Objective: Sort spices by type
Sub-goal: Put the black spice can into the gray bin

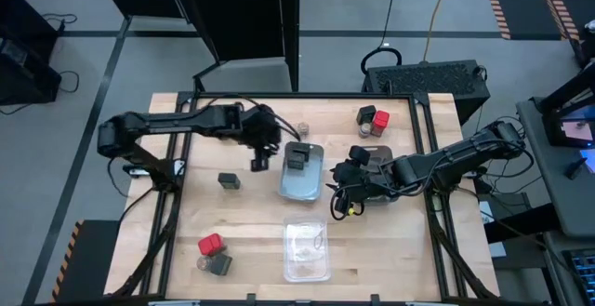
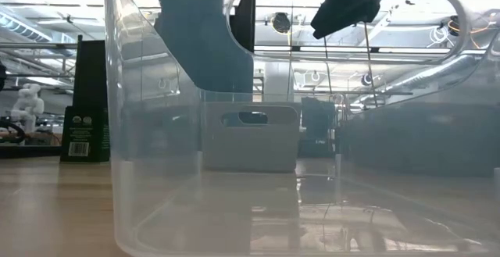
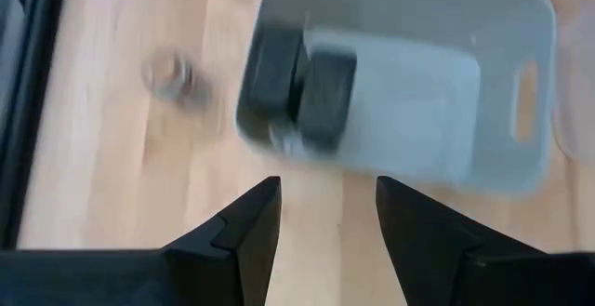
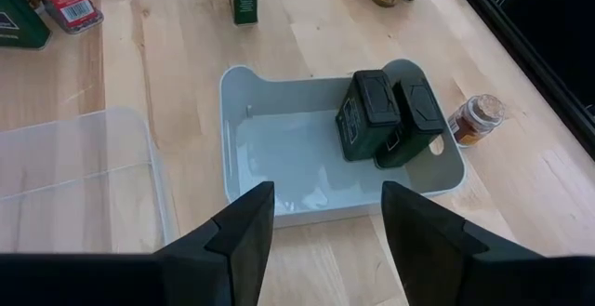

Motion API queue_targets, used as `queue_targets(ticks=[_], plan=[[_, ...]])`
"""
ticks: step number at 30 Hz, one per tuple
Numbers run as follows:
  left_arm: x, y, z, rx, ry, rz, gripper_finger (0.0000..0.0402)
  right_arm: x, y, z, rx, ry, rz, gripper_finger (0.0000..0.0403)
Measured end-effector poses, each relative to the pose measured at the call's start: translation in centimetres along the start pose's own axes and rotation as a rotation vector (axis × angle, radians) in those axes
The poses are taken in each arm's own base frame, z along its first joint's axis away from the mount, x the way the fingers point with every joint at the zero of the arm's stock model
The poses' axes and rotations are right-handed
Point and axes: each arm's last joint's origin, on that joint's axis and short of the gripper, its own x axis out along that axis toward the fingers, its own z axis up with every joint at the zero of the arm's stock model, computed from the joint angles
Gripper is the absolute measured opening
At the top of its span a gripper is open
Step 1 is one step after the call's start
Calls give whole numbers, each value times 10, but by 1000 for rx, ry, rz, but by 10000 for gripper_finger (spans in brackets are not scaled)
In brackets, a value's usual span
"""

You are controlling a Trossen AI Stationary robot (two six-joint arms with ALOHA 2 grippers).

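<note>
- Since two dark blocks already sit side by side at one end of the grey tray, my guess is the next pickup is the loose dark block on the bare wood.
- That block lies on the left arm's side of the tray, near the left gripper, which hangs just beside the tray's end, so the left arm is clearly the nearer one.
- Left gripper's fingers are spread with nothing between them, pointing at the tray in its wrist view.
- Right gripper is spread and empty too, hovering at the tray's other long side.
- Loose block's long axis looks roughly across the table, but it's too small to say for sure.
- Other spices: a red and dark pair with a jar at the near left corner, another cluster at the far right, one jar just outside the tray's end.
- Clear tray sits in front of the grey one.
</note>
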Motion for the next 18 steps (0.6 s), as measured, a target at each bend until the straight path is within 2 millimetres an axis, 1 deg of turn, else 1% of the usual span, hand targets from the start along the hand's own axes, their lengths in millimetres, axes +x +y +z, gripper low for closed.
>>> queue_targets(ticks=[4, 8, 10, 12, 14, 16, 18], plan=[[-24, -4, -15, -53, 67, -15, 185, 1, -2, 1, 1, -5, -3, 185], [-44, -12, -27, -62, 67, -26, 185, 6, -11, 8, 39, -31, -25, 185], [-54, -14, -35, -55, 36, 1, 185, 11, -17, 12, 70, -40, -44, 185], [-64, -13, -46, -44, 7, 67, 185, 17, -26, 13, 114, -35, -95, 185], [-71, -8, -56, -35, -37, 149, 185, 23, -39, 12, 148, -14, -193, 182], [-75, -1, -62, -54, -124, 216, 185, 28, -54, 12, 161, 9, -276, 176], [-76, 6, -65, -70, -225, 247, 185, 32, -69, 13, 160, 32, -327, 169]])
